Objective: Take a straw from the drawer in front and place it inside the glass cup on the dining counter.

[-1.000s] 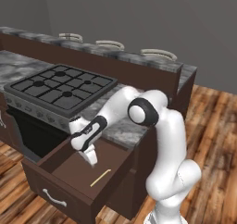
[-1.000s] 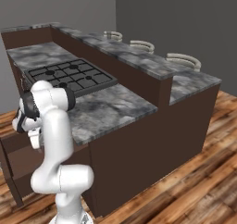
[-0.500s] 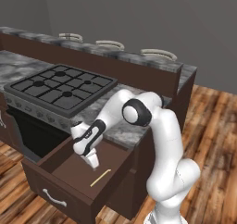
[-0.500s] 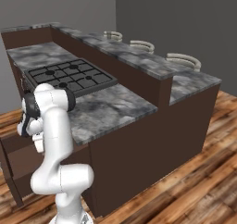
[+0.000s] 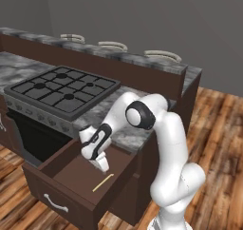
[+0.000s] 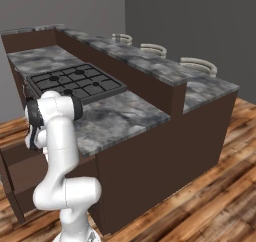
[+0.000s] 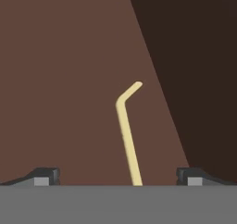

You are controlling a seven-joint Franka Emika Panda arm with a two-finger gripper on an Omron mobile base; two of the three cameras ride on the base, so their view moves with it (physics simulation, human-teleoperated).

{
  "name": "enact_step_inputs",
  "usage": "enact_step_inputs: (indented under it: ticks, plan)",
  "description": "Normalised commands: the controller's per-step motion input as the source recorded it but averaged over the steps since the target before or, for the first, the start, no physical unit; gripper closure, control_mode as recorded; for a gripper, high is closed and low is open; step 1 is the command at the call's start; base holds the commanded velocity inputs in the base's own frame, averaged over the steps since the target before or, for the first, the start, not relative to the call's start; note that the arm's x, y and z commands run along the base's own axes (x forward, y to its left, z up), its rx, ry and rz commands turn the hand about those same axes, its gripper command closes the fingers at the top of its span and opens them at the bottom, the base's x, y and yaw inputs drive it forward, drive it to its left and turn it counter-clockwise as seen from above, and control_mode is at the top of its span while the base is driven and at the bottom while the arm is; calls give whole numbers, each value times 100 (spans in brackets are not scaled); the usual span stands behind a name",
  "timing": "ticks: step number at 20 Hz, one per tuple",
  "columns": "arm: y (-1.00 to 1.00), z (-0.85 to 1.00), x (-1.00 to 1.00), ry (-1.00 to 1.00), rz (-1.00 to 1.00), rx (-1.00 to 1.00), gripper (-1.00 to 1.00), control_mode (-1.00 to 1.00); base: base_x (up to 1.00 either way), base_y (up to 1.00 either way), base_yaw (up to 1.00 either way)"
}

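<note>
The drawer stands pulled out below the worktop, its curved pale handle on the front panel. The thin pale yellow straw lies flat on the drawer floor near the front right. My gripper hangs inside the drawer just behind the straw, pointing down. In the hand view the straw runs up between the two dark fingertips, bent end farthest away. The gripper is open and holds nothing. The dining counter runs along the back. The glass cup is out of view.
A black gas stove sits on the grey marble worktop to the left of the drawer. The drawer's right wall looks dark beside the straw. Pale curved stool backs rise behind the dining counter. Wood floor lies to the right.
The hand has sunk a little deeper into the drawer and shifted towards the straw. The straw and the drawer have stayed put, and the jaws have stayed wide.
</note>
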Motion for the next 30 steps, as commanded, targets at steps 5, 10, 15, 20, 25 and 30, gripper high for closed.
enact_step_inputs:
  ticks: [5, 10, 15, 20, 25, 30]
  plan:
    - [-22, -20, 0, -3, 5, 0, -100, -100, 0, 0, 0]
    - [-3, -22, 0, -4, 5, 0, -100, -100, 0, 0, 0]
    - [0, -22, 0, -2, 4, 0, -100, -100, 0, 0, 0]
    - [0, -18, 0, -3, 3, 0, -100, -100, 0, 0, 0]
    - [0, -14, 0, -2, 1, 0, -100, -100, 0, 0, 0]
    - [0, -16, 0, -3, 0, 0, -100, -100, 0, 0, 0]
